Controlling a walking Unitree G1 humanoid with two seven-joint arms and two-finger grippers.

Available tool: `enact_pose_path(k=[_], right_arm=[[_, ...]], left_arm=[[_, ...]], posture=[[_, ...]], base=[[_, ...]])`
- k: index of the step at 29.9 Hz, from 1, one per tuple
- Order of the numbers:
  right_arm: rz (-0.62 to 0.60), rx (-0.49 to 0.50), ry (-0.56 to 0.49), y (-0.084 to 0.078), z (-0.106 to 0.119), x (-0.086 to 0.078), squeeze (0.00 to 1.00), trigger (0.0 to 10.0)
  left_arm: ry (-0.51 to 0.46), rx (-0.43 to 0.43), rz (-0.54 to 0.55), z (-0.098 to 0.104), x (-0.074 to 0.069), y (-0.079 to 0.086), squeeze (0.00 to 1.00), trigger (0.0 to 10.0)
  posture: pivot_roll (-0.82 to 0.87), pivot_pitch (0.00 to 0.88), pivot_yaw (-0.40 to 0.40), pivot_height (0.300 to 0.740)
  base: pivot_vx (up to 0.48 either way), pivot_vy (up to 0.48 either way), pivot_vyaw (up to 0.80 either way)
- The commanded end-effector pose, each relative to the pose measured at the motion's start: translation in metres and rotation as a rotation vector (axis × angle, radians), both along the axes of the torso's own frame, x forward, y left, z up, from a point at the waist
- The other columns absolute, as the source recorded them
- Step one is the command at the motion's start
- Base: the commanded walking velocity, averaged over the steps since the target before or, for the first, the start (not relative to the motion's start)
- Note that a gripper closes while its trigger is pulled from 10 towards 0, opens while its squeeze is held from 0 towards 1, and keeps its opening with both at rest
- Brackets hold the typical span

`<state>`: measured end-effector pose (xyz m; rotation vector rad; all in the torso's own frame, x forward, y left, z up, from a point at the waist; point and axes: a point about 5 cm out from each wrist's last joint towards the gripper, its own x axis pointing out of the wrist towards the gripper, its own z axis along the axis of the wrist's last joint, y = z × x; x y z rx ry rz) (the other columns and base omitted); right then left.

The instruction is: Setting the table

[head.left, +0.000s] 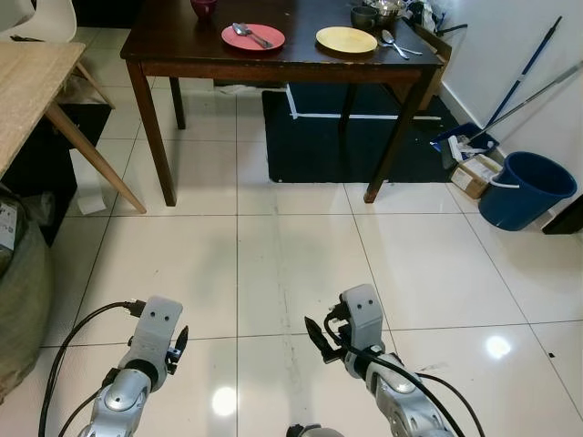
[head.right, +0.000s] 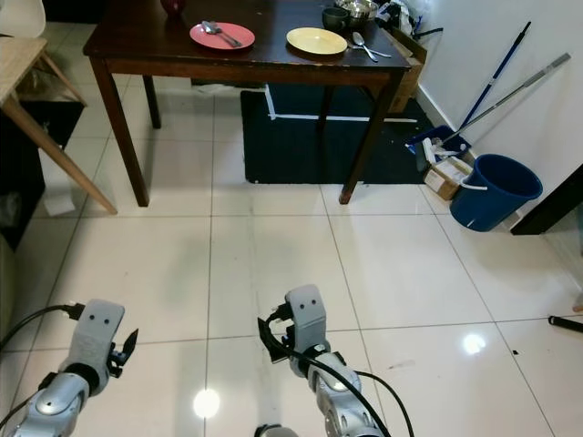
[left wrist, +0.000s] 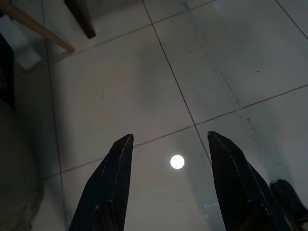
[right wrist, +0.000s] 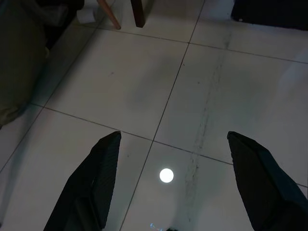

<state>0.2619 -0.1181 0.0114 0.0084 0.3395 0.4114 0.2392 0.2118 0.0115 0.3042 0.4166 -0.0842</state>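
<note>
Black fingers of the left gripper (left wrist: 166,187) are standing spread apart with nothing between them, hanging low over the pale tiled floor (head.left: 301,255). On the right, the right gripper (right wrist: 173,183) is likewise gaping wide and carrying nothing. Both arms are idling near the robot's body, well apart from the work. Farther off, the dark wooden table (head.left: 182,50) is bearing a pink plate (head.left: 253,37) with cutlery lying on it, a yellow plate (head.left: 346,39) to its right, and loose spoons (head.left: 396,43) beside that, with metal bowls (head.left: 378,13) at the far right corner. To my eye, the robot is approaching; next it is needing to walk up to the table and reach for the spoons.
</note>
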Motion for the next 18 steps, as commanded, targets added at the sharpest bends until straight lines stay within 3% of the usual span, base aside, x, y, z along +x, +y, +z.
enact_pose_path(k=[1,11,13,18], right_arm=[[-0.028,0.006,0.008,-0.005,-0.003,-0.003,0.0,10.0],[-0.108,0.063,-0.086,-0.013,0.012,0.004,0.0,10.0],[-0.14,0.058,-0.178,-0.017,0.026,0.005,0.0,10.0],[-0.191,0.034,-0.237,-0.025,0.034,0.006,0.0,10.0]], left_arm=[[0.018,0.015,-0.027,-0.004,-0.002,-0.002,0.0,10.0],[-0.086,0.012,-0.068,0.019,0.012,-0.008,0.0,10.0],[-0.128,-0.017,-0.024,0.029,0.017,-0.006,0.0,10.0],[-0.137,-0.092,0.041,0.038,0.021,-0.006,0.0,10.0]], posture=[[-0.09,0.0,0.004,0.74],[-0.1,0.002,0.008,0.74],[-0.1,0.004,0.009,0.74],[-0.11,0.011,0.012,0.74]], base=[[0.0,0.0,0.0],[0.0,0.0,0.0],[0.0,0.0,0.0],[0.0,0.0,0.0]])
